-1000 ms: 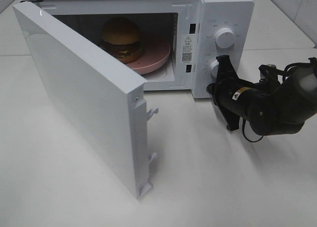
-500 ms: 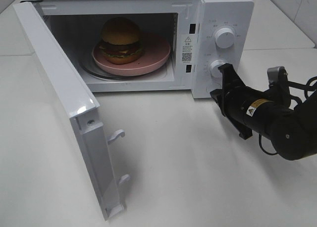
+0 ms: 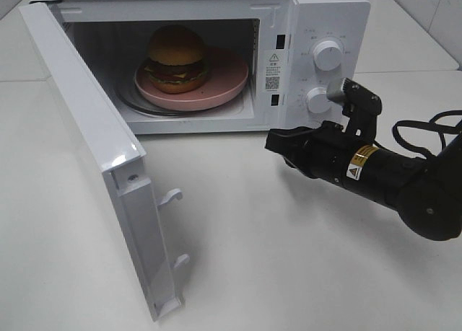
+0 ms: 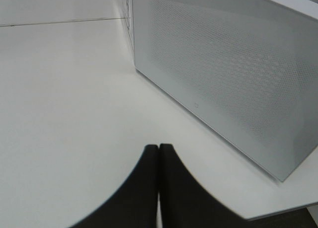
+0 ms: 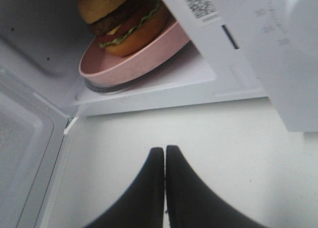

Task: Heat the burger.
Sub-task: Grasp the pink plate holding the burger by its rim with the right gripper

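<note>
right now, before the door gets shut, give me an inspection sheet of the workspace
surface: white table, no spills seen
job's things: burger on the pink plate inside the microwave; door wide open
clutter: nothing seen
grippers: right gripper shut, empty, low in front of the microwave opening; left gripper shut, empty, above the table
cables: black cable looped behind the right arm
surroundings: tiled wall at back right

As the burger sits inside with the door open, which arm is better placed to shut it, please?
Probably left: the left claw, shut, faces the door's outer panel; the right claw is before the cavity.
</note>
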`<state>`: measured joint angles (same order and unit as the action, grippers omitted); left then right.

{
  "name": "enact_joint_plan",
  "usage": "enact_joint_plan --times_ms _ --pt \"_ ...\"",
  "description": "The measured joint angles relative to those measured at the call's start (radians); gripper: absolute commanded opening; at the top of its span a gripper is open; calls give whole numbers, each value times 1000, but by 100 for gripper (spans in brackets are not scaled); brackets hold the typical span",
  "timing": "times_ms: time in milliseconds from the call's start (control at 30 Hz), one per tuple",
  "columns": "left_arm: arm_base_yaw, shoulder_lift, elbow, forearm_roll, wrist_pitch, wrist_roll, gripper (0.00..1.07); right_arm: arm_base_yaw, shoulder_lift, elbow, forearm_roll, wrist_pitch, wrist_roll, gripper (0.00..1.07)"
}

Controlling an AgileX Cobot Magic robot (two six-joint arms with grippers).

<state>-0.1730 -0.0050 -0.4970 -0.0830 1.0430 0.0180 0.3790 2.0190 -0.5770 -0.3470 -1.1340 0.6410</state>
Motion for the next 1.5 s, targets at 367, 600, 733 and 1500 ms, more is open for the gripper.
enact_joint_plan --times_ms 367,600,733,1500 --pt "0 0 0 0 0 0 0 0 -99 1 -60 210 -299 2" --pt "0 0 0 0 0 0 0 0 -199 -6 -79 534 -351 2" --pt "0 0 0 0 0 0 0 0 -239 -48 -157 786 -285 2" --pt "0 0 0 0 0 0 0 0 -314 -322 525 1659 -1019 0"
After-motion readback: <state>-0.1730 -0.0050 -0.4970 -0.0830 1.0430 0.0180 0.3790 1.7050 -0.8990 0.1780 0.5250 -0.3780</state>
